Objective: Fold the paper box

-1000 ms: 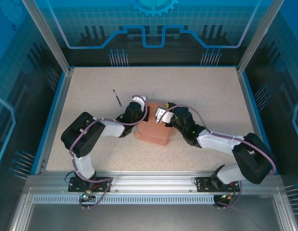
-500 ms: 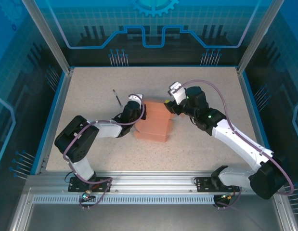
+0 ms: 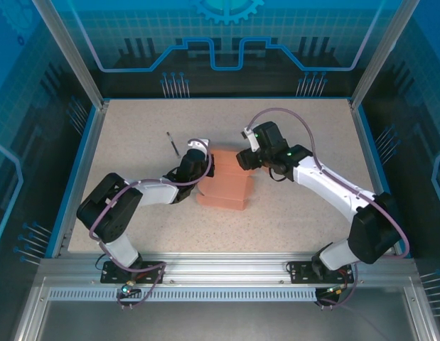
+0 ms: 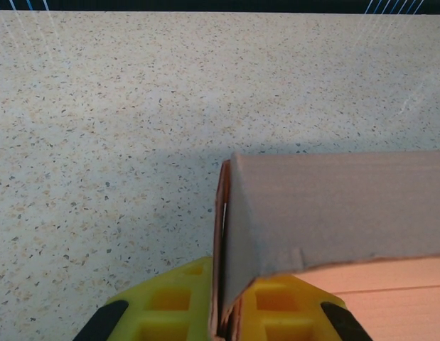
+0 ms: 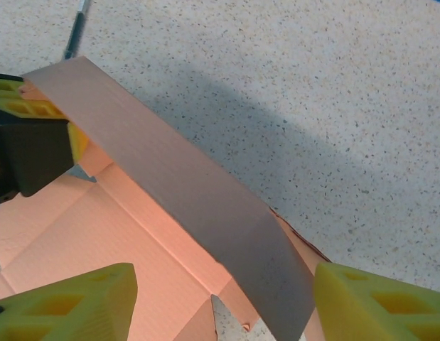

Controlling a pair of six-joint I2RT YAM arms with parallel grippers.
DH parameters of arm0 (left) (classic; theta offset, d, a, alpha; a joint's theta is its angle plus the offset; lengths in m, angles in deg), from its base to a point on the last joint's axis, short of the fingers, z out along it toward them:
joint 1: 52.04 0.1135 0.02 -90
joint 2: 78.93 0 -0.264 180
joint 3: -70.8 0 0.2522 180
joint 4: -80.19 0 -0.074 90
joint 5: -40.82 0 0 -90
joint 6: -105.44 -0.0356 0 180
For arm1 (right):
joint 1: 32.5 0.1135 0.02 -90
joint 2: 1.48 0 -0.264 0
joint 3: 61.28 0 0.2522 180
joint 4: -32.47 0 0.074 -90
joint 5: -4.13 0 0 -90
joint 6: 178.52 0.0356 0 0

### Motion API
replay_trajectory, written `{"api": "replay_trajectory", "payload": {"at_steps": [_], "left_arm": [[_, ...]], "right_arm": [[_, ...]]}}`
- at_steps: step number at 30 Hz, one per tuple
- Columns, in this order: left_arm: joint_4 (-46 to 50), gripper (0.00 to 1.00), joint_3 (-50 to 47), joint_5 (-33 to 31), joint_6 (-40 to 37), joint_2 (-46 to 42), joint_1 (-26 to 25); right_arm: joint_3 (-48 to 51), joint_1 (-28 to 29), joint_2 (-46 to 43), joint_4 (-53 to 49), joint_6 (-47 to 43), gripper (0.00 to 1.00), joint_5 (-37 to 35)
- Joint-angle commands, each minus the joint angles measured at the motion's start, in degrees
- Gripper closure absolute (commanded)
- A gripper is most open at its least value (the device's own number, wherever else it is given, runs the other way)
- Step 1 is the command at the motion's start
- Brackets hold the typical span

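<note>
Paper box of salmon-orange card lies partly formed in the middle of the table top, with both arms meeting at its far end. One raised flap stands tilted over the open, creased floor. The left gripper is pinched tight on one end of that flap, its yellow fingers pressed flat against the card on either side. The right gripper is spread wide with nothing in its grasp, and straddles the other end of the same flap without touching it. The step in hand looks like bringing this wall fully upright. To do it well, the right gripper should probably close low on the flap, near the crease, so the thin card turns along the fold line rather than bowing in the middle. The left pinch then serves as a fixed hinge, and both ends should rise together. Any sideways pull would likely slide the light box across the smooth surface or tear a tab. That surface is a flat, beige speckled top, bare around the box apart from a thin dark stick. The stick lies beyond the box's far-left corner, apart from it. Around the box's table stand blue-lit enclosure walls printed with line graphics, held in an aluminium frame.
</note>
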Motion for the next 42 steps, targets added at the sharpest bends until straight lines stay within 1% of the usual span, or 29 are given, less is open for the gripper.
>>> {"api": "replay_trajectory", "payload": {"at_steps": [1, 8, 13, 23, 27, 33, 37, 42], "left_arm": [[0.1, 0.97, -0.8, -1.1, 1.4, -2.0, 0.2], [0.2, 0.97, -0.6, -1.1, 1.6, -2.0, 0.1], [0.5, 0.97, -0.5, -1.2, 1.4, -2.2, 0.0], [0.8, 0.97, -0.8, -1.5, 1.3, -2.5, -0.3], [0.8, 0.96, -0.7, -1.8, 1.1, -2.4, -0.3], [0.7, 0.96, -0.8, -2.6, 1.0, -2.3, -0.3], [0.7, 0.97, -0.9, -3.2, 1.0, -2.3, -0.3], [0.7, 0.96, -0.8, -3.3, 1.1, -2.4, -0.3]], "right_arm": [[-2.1, 0.3, 1.7, -2.1, 3.5, 0.33, -0.4], [-1.3, 0.4, 3.2, -0.7, 6.8, 0.36, 1.8], [0.0, 0.5, 4.0, 2.7, 9.7, 0.4, 5.1], [-0.6, 0.2, 7.2, 8.1, 13.7, 0.45, 8.7], [1.2, -0.5, 6.6, 10.8, 15.8, 0.47, 9.8], [6.2, -2.6, 4.0, 16.6, 21.1, 0.51, 14.1], [7.6, -2.8, 1.6, 15.9, 20.8, 0.49, 12.3], [9.9, -2.6, -1.1, 13.2, 18.9, 0.43, 8.5]]}}
